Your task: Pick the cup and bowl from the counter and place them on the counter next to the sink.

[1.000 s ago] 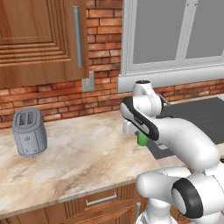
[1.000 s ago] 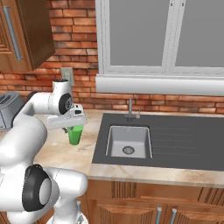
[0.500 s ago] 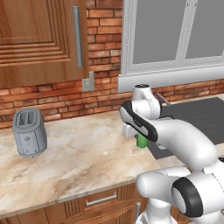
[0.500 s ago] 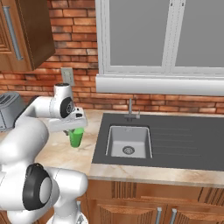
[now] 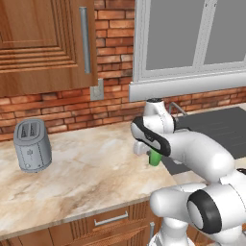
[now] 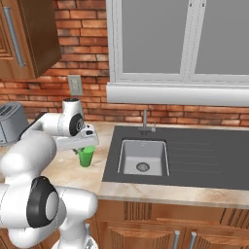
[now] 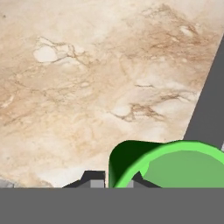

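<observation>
Fingers of the end effector pinched the cup rim, just beside the sink, over the surface.

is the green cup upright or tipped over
Upright. In the right base view the cup stands with its mouth up under the gripper; the hand view looks down into its round rim.

Rendered home kitchen, probably, sink, toaster, marbled counter, brick wall
</observation>
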Controlling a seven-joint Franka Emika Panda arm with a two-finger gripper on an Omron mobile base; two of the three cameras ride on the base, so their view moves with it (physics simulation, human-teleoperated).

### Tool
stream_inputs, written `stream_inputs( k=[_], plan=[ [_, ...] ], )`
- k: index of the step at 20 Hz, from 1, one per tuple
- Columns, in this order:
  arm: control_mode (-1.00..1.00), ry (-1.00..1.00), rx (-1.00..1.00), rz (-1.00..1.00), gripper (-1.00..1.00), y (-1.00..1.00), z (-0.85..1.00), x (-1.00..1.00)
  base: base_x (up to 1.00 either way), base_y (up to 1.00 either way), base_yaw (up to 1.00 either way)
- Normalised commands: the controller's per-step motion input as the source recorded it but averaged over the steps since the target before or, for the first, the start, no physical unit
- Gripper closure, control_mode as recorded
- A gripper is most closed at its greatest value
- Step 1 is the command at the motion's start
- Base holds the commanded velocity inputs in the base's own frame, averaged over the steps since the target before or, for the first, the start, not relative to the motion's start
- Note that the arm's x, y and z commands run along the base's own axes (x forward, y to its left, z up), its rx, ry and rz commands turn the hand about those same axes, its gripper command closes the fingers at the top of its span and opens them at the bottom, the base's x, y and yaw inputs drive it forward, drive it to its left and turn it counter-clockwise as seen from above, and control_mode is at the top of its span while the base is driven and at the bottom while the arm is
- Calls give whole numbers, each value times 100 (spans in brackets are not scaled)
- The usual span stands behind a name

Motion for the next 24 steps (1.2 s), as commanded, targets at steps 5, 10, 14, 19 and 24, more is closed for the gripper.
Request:
stream_inputs(
  k=[5,10,14,19,24],
  plan=[
    [-100,0,0,0,100,0,-32,7,0,0,0],
    [-100,0,0,0,100,0,-26,10,0,0,0],
    [-100,0,0,0,100,0,-25,11,0,0,0],
    [-100,0,-1,0,100,-5,-4,10,0,0,0],
    [-100,0,-1,0,100,-3,-6,13,0,0,0]
  ],
)
